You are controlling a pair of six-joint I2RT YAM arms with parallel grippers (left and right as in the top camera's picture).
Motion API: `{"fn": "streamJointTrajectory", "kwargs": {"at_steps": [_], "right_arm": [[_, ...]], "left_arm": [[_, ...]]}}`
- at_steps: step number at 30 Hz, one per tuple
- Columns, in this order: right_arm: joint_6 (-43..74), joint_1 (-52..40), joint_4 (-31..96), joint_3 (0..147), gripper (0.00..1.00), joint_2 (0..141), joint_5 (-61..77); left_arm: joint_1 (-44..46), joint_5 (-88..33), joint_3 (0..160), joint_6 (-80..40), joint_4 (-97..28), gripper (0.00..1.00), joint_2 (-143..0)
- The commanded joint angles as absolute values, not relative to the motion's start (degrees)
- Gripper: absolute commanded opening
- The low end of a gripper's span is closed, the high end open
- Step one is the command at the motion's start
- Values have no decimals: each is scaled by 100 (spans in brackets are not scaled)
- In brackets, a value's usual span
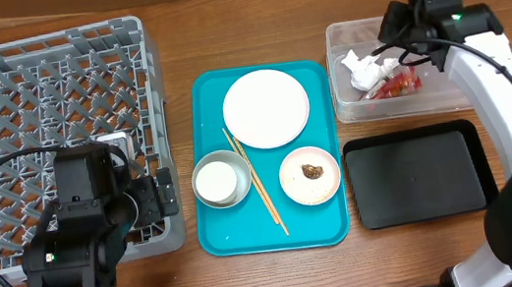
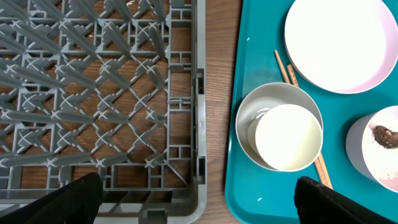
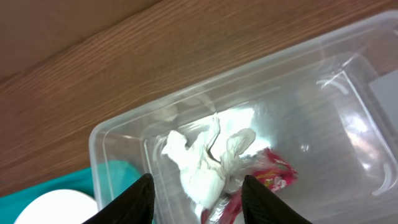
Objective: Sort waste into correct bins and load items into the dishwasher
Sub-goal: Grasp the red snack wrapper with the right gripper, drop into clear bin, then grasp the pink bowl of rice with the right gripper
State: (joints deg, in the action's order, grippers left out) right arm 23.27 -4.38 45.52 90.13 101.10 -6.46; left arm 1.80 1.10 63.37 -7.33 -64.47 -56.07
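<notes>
1. overhead shows the tissue (image 1: 362, 70) and the red wrapper (image 1: 397, 87) lying together in the clear tub (image 1: 338, 73) at the far right, so that waste looks sorted.
2. the right gripper (image 3: 198, 179) hangs over the tub. its fingers are apart and hold nothing.
3. the black tray (image 1: 417, 177) at the near right is bare. the brown lump (image 1: 314, 170) sits in the pink bowl (image 1: 292, 190) on the teal tray (image 1: 229, 236). i think it goes in the black tray next. i cannot tell if there is rice.
4. the left gripper (image 2: 199, 186) hovers over the right edge of the rack (image 1: 156, 97). its fingers are wide apart and hold nothing.
5. the white cup (image 2: 289, 137) sits inside the grey bowl (image 2: 249, 118), just beside that gripper, so it looks like the easy pick.
6. the rack wall is low, but dishes must go up and over it.
7. the chopsticks (image 1: 256, 183) lie right by the grey bowl and could get bumped.
8. the white plate (image 1: 266, 108) lies at the far end of the teal tray, apart from both bowls.
</notes>
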Motion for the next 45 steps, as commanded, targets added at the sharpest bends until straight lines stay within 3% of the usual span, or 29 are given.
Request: {"fn": "streamJointTrajectory", "kwargs": {"at_steps": [1, 5, 11, 19, 28, 35, 40, 43, 45], "right_arm": [[1752, -266, 4807, 9251, 47, 9330, 421], [1186, -261, 5568, 9249, 52, 8851, 1369], [1000, -799, 6851, 8855, 56, 8193, 1684], [1000, -2523, 6425, 7747, 56, 7638, 1264], [1492, -3983, 4783, 6281, 54, 8696, 836], [1704, -4160, 4156, 6248, 49, 9662, 858], [2023, -4174, 4143, 6248, 33, 10130, 792], [2021, -4174, 4163, 6248, 29, 10193, 858], [2023, -4174, 4165, 6263, 20, 10169, 886]], "left_arm": [[187, 45, 6466, -729, -6418, 100, -5625], [187, 45, 6466, -729, -6418, 100, -5625], [187, 43, 6466, -731, -6414, 100, -5625], [187, 40, 6466, -731, -6405, 100, -5625], [187, 40, 6466, -731, -6445, 100, -5625], [187, 40, 6466, -731, -6451, 100, -5625], [187, 40, 6466, -731, -6451, 100, -5625], [187, 40, 6466, -731, -6449, 100, -5625], [187, 43, 6466, -731, -6449, 100, -5625]]}}
